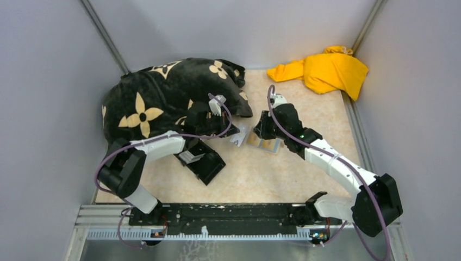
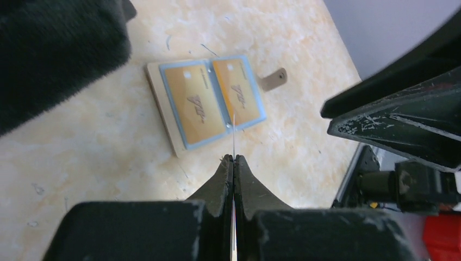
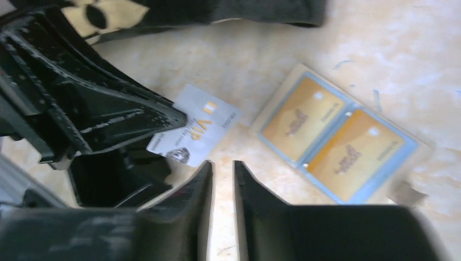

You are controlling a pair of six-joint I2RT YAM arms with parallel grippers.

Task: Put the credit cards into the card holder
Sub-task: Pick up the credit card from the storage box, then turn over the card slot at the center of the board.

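Observation:
The tan card holder (image 1: 265, 143) lies open and flat on the table, its clasp tab (image 2: 273, 80) sticking out. Two gold-orange cards (image 2: 193, 106) (image 2: 239, 95) sit in its blue-rimmed pockets; they also show in the right wrist view (image 3: 337, 138). My left gripper (image 2: 234, 157) is shut on a light blue card, seen edge-on as a thin line (image 2: 234, 133), held a little above the table just left of the holder. The right wrist view shows its face with "VIP" (image 3: 193, 133). My right gripper (image 3: 223, 166) hovers over the holder's back-left corner, its jaws slightly apart and empty.
A black pillow with beige flowers (image 1: 163, 98) fills the back left. A black flat, open box (image 1: 204, 160) lies under my left forearm. A yellow cloth (image 1: 326, 68) lies at the back right. Grey walls close in both sides.

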